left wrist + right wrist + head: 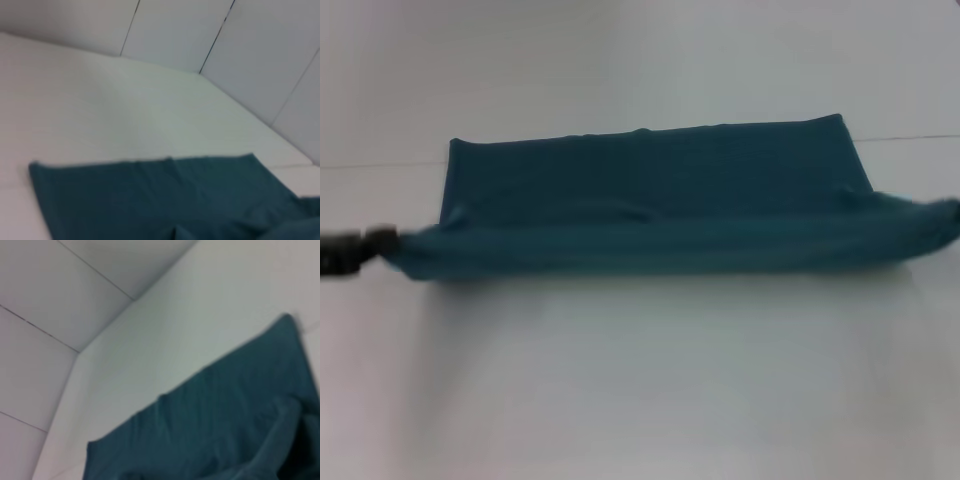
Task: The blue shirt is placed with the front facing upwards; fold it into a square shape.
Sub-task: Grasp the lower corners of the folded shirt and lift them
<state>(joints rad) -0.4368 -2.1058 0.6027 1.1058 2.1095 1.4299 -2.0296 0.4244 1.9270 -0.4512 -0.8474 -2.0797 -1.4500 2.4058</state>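
Observation:
The blue shirt point(650, 200) lies across the white table as a wide teal band, with no lettering showing. Its near edge is lifted and pulled taut into a long roll point(660, 248) that hangs between my two grippers. At the far left, my left gripper point(372, 245) is shut on that edge's left corner. My right gripper point(954, 208) holds the right corner at the frame's right edge and is mostly cut off. The flat rear part of the shirt point(150, 200) shows in the left wrist view and again, as shirt cloth point(210, 425), in the right wrist view. Neither wrist view shows any fingers.
A white table point(640, 380) spreads in front of and behind the shirt. A seam line point(380, 165) crosses the table at the back. White panelled walls point(210, 30) rise behind the table and meet at a corner point(75, 352).

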